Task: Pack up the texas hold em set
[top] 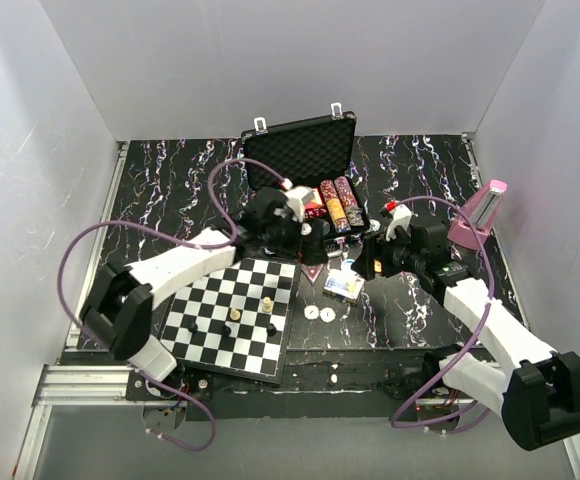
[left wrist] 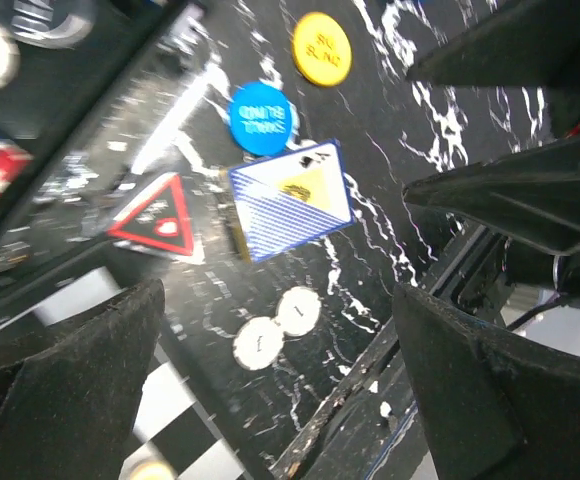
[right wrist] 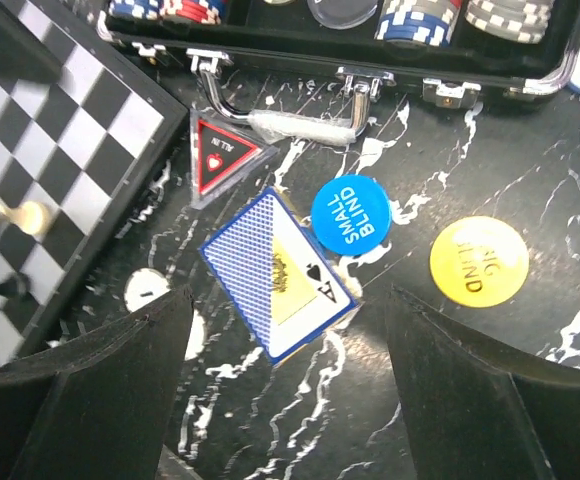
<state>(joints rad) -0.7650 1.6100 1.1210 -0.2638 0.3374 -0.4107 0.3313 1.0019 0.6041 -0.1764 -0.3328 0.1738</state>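
The black briefcase [top: 300, 150] stands open at the back with chip rows [top: 335, 205] inside; its front edge and silver handle [right wrist: 290, 120] show in the right wrist view. In front of it lie a blue card deck [right wrist: 280, 272] [left wrist: 292, 198] [top: 344, 286], a blue button [right wrist: 351, 210] [left wrist: 261, 118], a yellow button [right wrist: 478, 260] [left wrist: 322, 48], a red triangular marker [right wrist: 225, 155] [left wrist: 160, 215] and two white buttons [left wrist: 258, 343] [top: 320, 313]. My left gripper [left wrist: 280, 370] [top: 305, 235] hangs open near the briefcase's front edge. My right gripper [right wrist: 290, 380] [top: 370, 255] hovers open just near of the deck, holding nothing.
A black-and-white chessboard [top: 232, 315] with several pieces lies at front left, its corner next to the triangular marker. A pink metronome [top: 480, 212] stands at the right. The table's front edge [left wrist: 370, 380] runs close to the white buttons.
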